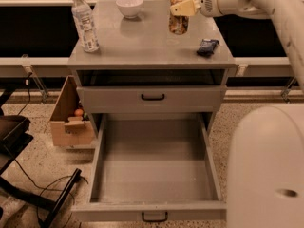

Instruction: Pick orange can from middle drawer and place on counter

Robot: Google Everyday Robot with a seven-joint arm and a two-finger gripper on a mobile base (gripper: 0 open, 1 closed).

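Note:
The orange can stands upright at the back right of the counter, either on it or just above it. My gripper reaches in from the right and is closed on the can's top, one yellow finger across its front. The middle drawer is pulled fully open below, and its grey tray holds nothing.
On the counter are a clear plastic bottle at the left, a white bowl at the back and a dark packet at the right. The upper drawer is shut. A cardboard box and black chair legs are on the left. My white body fills the lower right.

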